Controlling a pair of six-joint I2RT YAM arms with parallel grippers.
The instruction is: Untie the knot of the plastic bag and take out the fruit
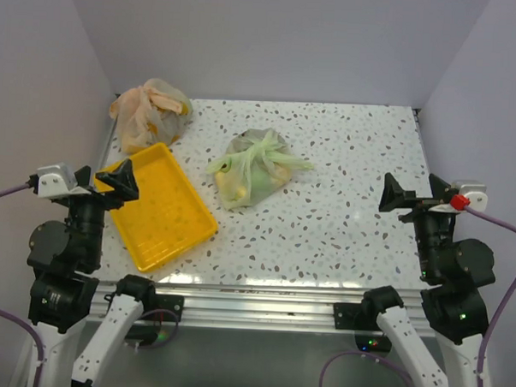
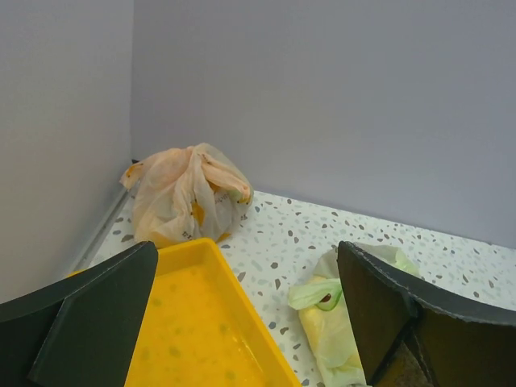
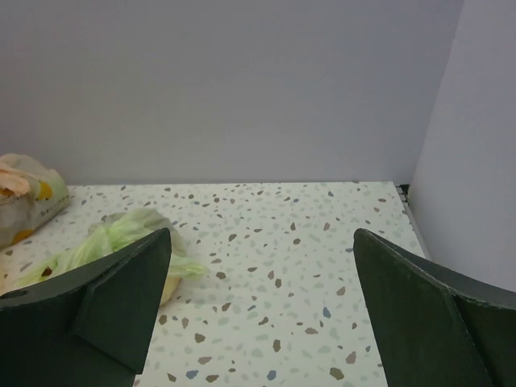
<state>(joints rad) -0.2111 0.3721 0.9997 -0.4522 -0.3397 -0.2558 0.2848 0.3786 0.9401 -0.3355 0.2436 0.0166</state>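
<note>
Near edge: left gripper [image 1: 120, 183] released, jaws spread wide, over the left end of the yellow tray [image 1: 167, 215]. Right gripper [image 1: 415, 193] likewise released, near right edge. Mid-desk: plastic bag [image 1: 255, 169], knot tied, handles splayed. Far left corner: orange-beige bag [image 1: 148, 112].

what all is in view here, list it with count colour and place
plastic bag: 1, pale green, knotted, middle of the table
orange-beige plastic bag: 1, orange-beige, far left corner
yellow tray: 1, yellow, near left, beside the green bag
table: 1, white with speckles, under everything
walls: pale grey, back and both sides
left tool: 1, black, open, at the tray's left edge
right tool: 1, black, open, at the table's right edge
</note>
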